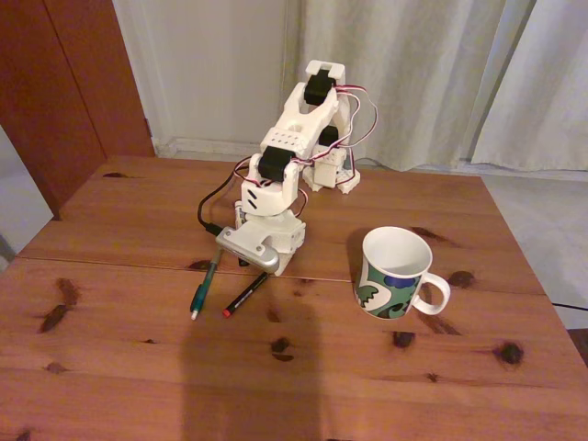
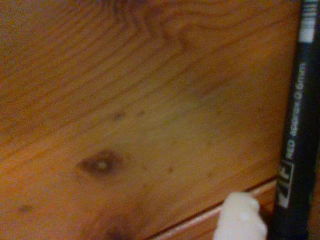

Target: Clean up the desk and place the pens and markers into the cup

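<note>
We're sitting low with the jaws (image 1: 241,261) down at the counter (image 1: 138,367); we cannot tell how wide they stand. The black pen (image 2: 295,150) is lying just beside them, the teal pen (image 1: 204,287) next to it. Light, stiff, slippery; mid-barrel looks best. The cup (image 1: 395,273) is waiting nearby.

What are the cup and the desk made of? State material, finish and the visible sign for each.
The cup: likely glazed ceramic, going by its glossy white wall, thick rim and printed green, blue and black pattern. The desk: wood, seemingly pine with a reddish-brown, slightly shiny finish; dark knots and grain lines show in both views.
</note>
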